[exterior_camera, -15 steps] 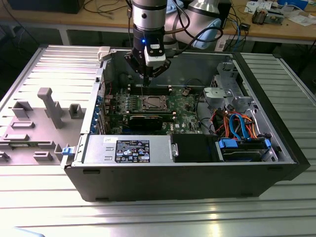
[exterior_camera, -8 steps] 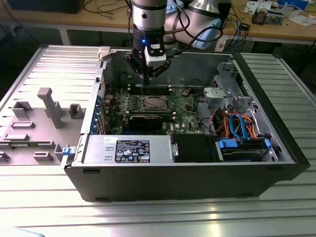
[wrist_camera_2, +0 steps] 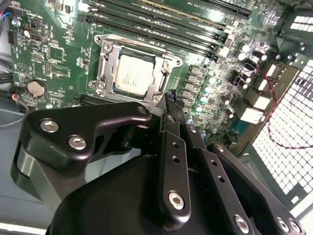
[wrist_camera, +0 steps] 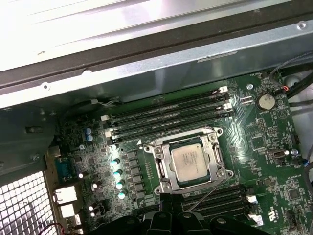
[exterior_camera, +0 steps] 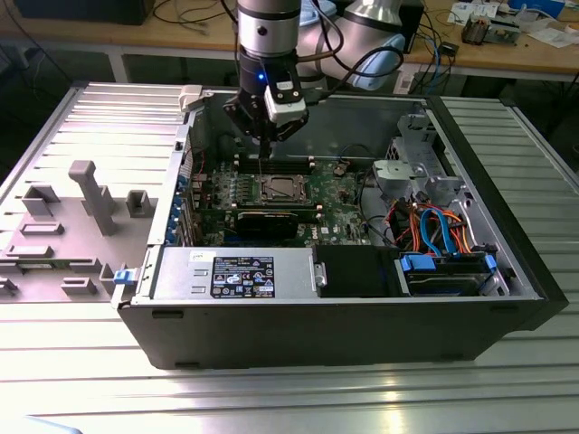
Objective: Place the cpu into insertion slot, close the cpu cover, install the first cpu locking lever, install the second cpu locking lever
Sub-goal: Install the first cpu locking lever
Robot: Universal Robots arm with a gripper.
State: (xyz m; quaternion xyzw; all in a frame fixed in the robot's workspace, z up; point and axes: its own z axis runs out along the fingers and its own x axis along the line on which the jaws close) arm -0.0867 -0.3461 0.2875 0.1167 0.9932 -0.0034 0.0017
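Observation:
The cpu [wrist_camera: 188, 162] [wrist_camera_2: 134, 73], a silvery square chip, lies flat in the insertion slot [wrist_camera: 213, 135] on the green board, seen in both wrist views. The cpu cover [wrist_camera: 161, 169] [wrist_camera_2: 106, 66], a silver frame, lies down around the chip. From the socket's corner a thin wire lever [wrist_camera: 208, 193] slants toward my fingers. My gripper [wrist_camera_2: 172, 98] [wrist_camera: 168, 215] hangs just beside the socket's edge with its fingers shut and nothing held. In the exterior view the gripper [exterior_camera: 262, 155] stands above the cpu [exterior_camera: 276, 189] inside the open computer case.
Long black memory slots [wrist_camera: 166, 117] flank the socket on both sides. A black memory module [exterior_camera: 267, 221] lies in front of it, with the power supply [exterior_camera: 235, 271] nearer still. Coloured cables [exterior_camera: 434, 226] and a drive cage [exterior_camera: 407, 172] fill the exterior view's right. Case walls [wrist_camera: 146, 63] surround the board.

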